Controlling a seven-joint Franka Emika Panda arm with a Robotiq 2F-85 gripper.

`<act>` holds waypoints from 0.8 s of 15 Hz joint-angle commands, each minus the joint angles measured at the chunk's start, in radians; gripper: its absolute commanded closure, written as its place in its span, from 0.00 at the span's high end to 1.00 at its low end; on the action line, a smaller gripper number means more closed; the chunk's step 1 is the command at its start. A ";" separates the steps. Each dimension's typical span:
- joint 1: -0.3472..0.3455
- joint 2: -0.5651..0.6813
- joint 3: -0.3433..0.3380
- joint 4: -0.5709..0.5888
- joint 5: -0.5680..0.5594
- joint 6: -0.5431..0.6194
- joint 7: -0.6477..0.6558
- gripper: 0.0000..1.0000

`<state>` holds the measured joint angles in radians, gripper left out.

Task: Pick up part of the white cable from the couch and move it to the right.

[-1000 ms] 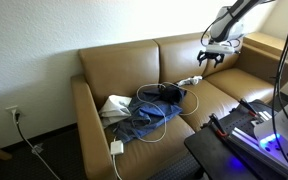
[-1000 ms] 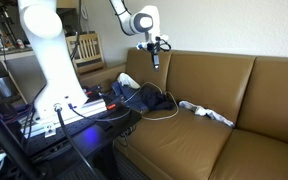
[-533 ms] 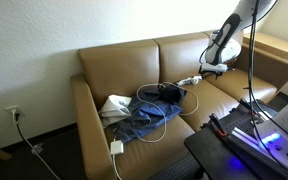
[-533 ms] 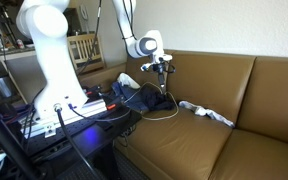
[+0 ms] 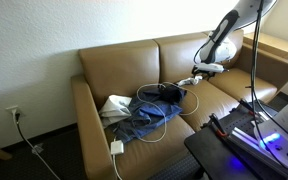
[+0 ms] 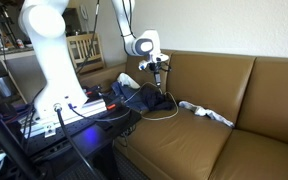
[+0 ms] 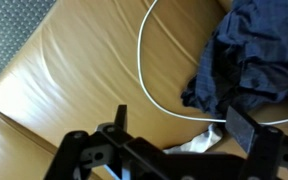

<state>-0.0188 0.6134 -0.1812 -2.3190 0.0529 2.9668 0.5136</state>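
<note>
Tan leather couch [image 5: 114, 65] with the white cable [image 5: 190, 81] lying on its seat cushions. In both exterior views the cable forms a loose loop [image 6: 165, 114] around and partly over a crumpled dark blue garment [image 5: 149, 115] near the middle of the seat. One end runs to a white adapter block [image 5: 116, 148] at the front edge of the cushion, and the other reaches toward the backrest, where a thicker white piece lies just below the gripper [image 5: 206, 68]. The gripper [image 6: 158, 70] hangs low over the seat, close in front of the backrest, fingers pointing down. A white cloth [image 6: 209, 112] lies on the cushion beside the garment. In the wrist view the cable [image 7: 144, 60] curves down across bare leather [image 7: 74, 70] and passes under the edge of the garment [image 7: 249, 60]. The gripper [image 7: 182, 135] shows two dark fingers [image 7: 119, 122] set well apart, with nothing clamped between them — the cushion and a scrap of white material are visible through the gap. Whether the fingertips touch the seat cannot be told. A wall outlet [image 5: 12, 113] with a dark cord sits beside the couch arm.
</note>
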 commanded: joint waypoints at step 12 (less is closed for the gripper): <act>0.086 0.404 -0.088 0.227 -0.061 0.102 -0.388 1.00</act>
<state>-0.0209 0.9086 -0.2085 -2.1759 0.0031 3.0097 0.0925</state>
